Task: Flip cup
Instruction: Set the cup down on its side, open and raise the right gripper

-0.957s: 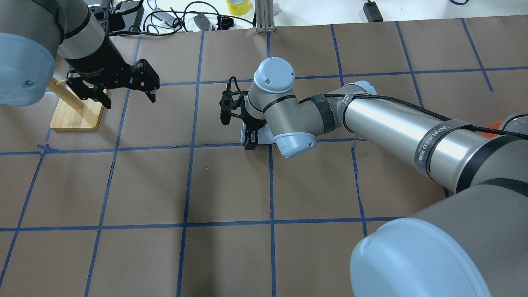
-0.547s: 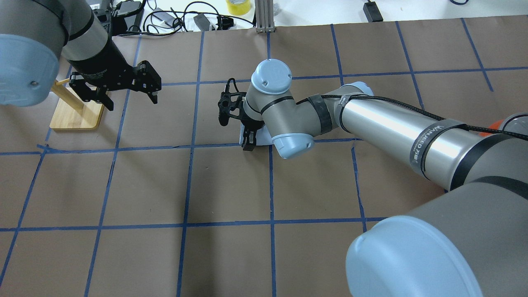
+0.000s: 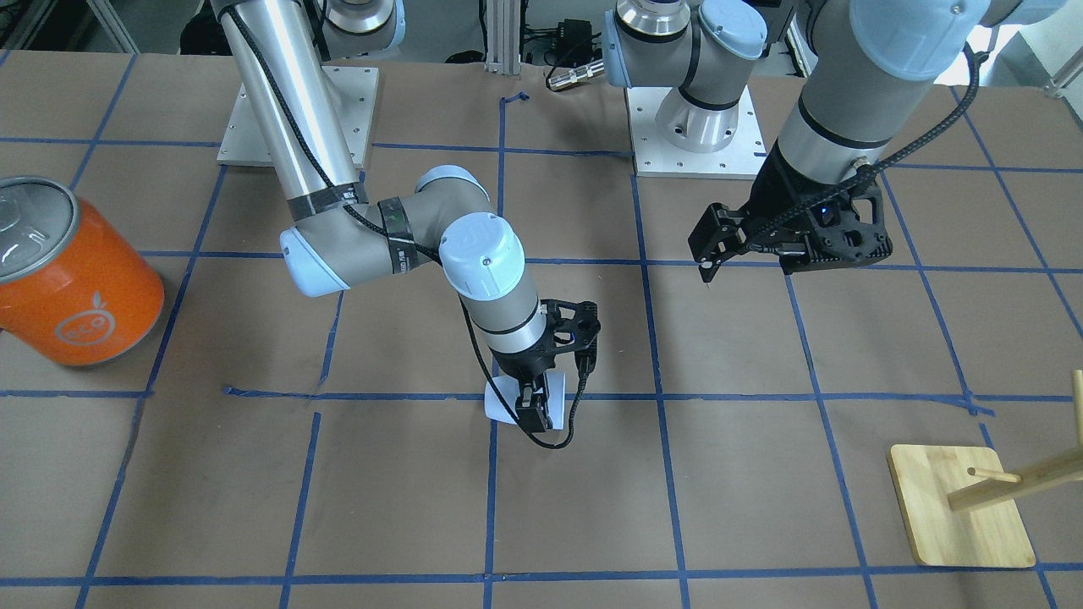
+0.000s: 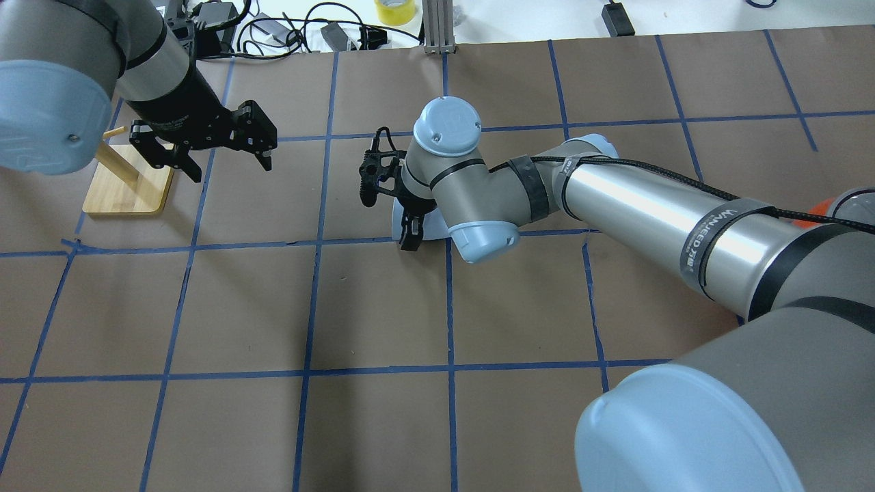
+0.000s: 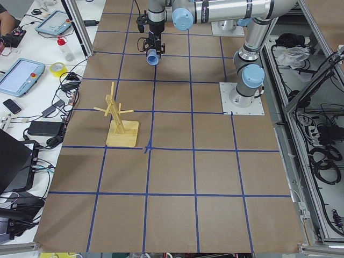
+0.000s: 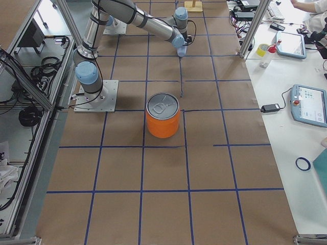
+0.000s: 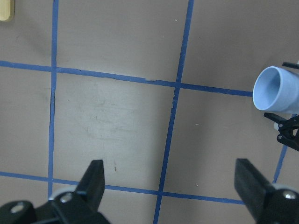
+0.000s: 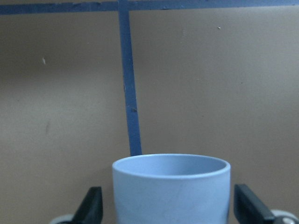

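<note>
Right gripper (image 3: 533,408) open around the cup (image 8: 171,186) mid-table (image 3: 406,507), by a blue tape line (image 3: 381,395); left gripper (image 7: 169,170) spread wide, well apart from it.
Right wrist hides most of the cup in overhead view, and its base is cut off in the right wrist view. Cannot tell whether it touches the table. Orange can (image 3: 76,288) sits well apart.

The cup (image 8: 171,189) is plain pale blue, the table (image 4: 376,307) brown with a grid of blue tape lines, the can (image 3: 85,296) orange and silver-topped, the wooden stand (image 3: 956,533) light tan.
</note>
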